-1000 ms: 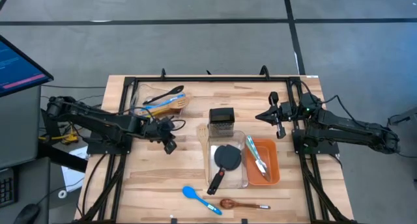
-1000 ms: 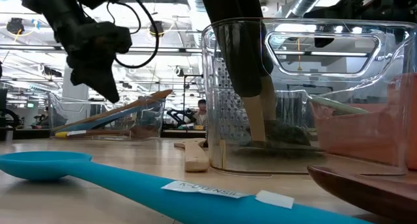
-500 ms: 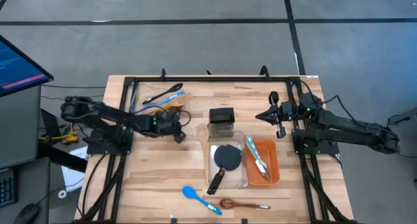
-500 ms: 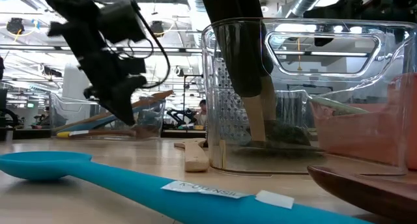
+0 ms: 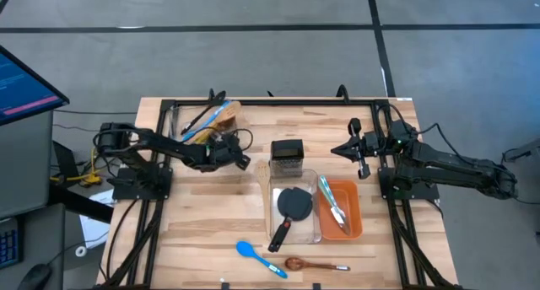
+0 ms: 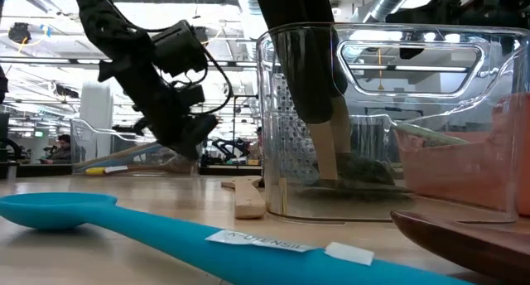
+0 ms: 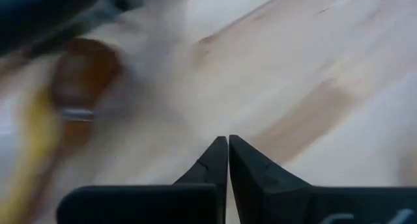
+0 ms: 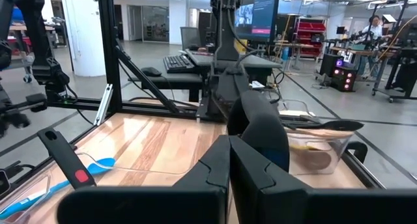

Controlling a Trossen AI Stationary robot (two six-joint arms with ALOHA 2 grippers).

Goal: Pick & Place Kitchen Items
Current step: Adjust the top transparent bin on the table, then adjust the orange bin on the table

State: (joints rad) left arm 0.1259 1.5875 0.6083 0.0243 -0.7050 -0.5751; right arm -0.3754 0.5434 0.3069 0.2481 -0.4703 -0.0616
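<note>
Several kitchen items lay spread over the wooden table [image 5: 202, 231]. At the far left corner a clear bin [image 5: 190, 121] held a bundle of utensils: a black spoon [image 5: 205, 117], a blue-handled piece and a wooden one, their handles sticking out over the rim. Near the table's middle stood the steel box grater [image 5: 288, 154], dark-topped, just behind a clear container [image 5: 294, 207]. Inside that container lay a black turner [image 5: 291, 207], its handle running out over the near rim. Beside it on the right, touching or nearly so, sat an orange tray [image 5: 350, 214] with metal tongs [image 5: 332, 203] lying in it. A wooden spatula [image 5: 262, 170] rested on the table by the container's far left corner. Toward the near edge lay a blue spoon [image 5: 257, 255] with a white label on its handle, and just right of it a dark wooden spoon [image 5: 310, 263].

Left gripper [image 5: 240, 160] hung low over bare table between the clear bin and the grater, jaws pressed together, nothing between them; the left wrist view showed its tips [image 7: 228, 152] meeting above the wood, with blurred utensil shapes close by. Right gripper [image 5: 339, 150] waited well apart at the table's right side, raised, jaws also pressed together and empty.

A monitor [image 5: 21, 83] stood off the table's left side.
</note>
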